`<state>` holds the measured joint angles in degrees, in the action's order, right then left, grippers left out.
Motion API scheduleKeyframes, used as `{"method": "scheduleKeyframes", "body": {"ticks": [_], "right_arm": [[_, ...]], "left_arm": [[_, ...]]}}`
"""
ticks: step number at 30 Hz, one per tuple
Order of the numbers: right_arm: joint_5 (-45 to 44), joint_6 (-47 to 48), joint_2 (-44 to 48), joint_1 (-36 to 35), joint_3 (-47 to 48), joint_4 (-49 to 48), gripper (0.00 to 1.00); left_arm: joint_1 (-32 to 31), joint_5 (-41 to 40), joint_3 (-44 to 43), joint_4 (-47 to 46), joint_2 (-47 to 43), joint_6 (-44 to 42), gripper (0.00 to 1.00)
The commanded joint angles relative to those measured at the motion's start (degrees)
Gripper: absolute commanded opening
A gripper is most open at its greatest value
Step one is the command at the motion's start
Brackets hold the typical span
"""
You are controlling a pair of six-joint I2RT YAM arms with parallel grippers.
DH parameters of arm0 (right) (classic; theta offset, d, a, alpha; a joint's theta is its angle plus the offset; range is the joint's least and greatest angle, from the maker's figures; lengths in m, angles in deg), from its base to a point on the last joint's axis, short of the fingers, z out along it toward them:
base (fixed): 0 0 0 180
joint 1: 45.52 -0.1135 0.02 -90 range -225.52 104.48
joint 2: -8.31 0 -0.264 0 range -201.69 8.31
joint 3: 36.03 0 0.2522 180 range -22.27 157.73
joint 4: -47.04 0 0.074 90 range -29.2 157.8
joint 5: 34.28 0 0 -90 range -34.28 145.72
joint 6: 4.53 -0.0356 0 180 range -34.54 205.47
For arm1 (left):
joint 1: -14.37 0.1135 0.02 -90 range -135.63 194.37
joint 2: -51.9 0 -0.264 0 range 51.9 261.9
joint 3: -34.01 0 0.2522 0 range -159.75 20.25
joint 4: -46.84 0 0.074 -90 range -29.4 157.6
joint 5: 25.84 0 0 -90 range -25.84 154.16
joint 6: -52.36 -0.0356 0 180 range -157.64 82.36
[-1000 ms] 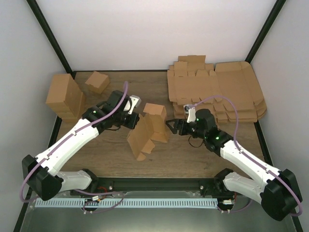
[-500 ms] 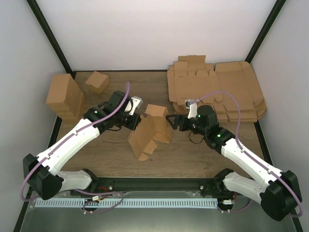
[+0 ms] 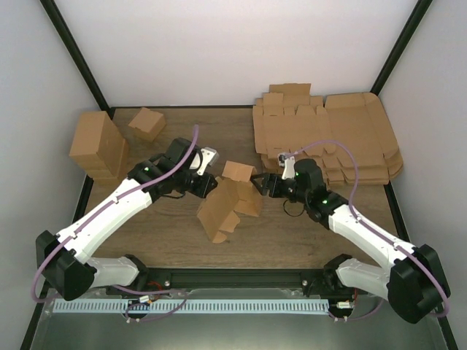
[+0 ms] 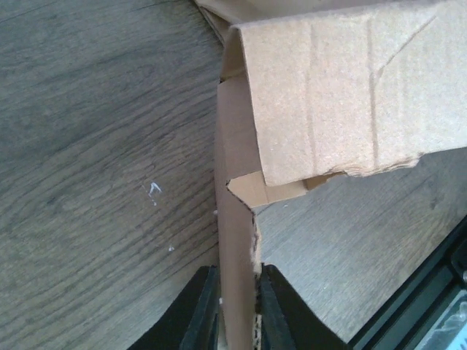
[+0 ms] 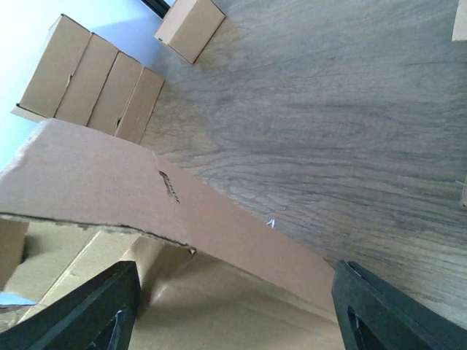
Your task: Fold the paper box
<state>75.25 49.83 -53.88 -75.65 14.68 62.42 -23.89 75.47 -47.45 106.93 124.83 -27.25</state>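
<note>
Top external view, read from the left. A tall cardboard block [image 3: 98,146] stands at the upper left of the table [image 3: 168,233], with a small closed carton [image 3: 147,122] just behind it. Both are well apart from the work and are no hindrance.

My left claw [image 3: 206,182] is slightly open around a panel edge of the paper box [image 3: 225,204]. The left wrist view confirms this: both fingers [image 4: 198,313] stand loosely either side of one thin panel. The box sits at frame centre, half erected, with panels raised and tilted and flaps loose.

My right claw [image 3: 257,182] is at the box's right side, released. The right wrist view shows its fingers [image 5: 95,306] spread wide with a box panel across the gap; I cannot tell whether it touches them. A stack of large flat sheets [image 3: 328,138] lies at the upper right, close behind the right wrist.

Assessment: the step in hand is forming the walls, roughly mid-task, and no flap looks tucked. The next move calls for the right claw to close on or press the facing panel while the left opens.

Risks: the thin panel between the left fingers may buckle, and a backward swing of the right arm could disturb the sheet stack.
</note>
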Motion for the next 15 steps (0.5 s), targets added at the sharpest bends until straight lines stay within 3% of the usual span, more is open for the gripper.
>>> {"method": "scheduleKeyframes", "body": {"ticks": [1, 3, 8, 15], "right_arm": [[0.01, 0.52, 0.70, 0.51, -1.65, 0.15, 0.74], [-0.10, 0.65, 1.45, 0.51, -2.76, -0.03, 0.73], [-0.30, 1.16, 2.49, 0.59, -4.10, 0.39, 0.73], [-0.70, 2.12, 3.39, 0.68, -4.48, 0.96, 0.73]], "left_arm": [[-0.24, 2.88, -0.70, -1.56, -0.38, 0.52, 0.23], [-0.21, 2.93, -0.91, -2.48, -0.74, 1.51, 0.27], [0.43, 3.06, -1.13, -5.36, -1.84, 5.47, 0.49], [5.64, 10.82, -2.47, -9.55, -1.71, 9.24, 0.50]]}}
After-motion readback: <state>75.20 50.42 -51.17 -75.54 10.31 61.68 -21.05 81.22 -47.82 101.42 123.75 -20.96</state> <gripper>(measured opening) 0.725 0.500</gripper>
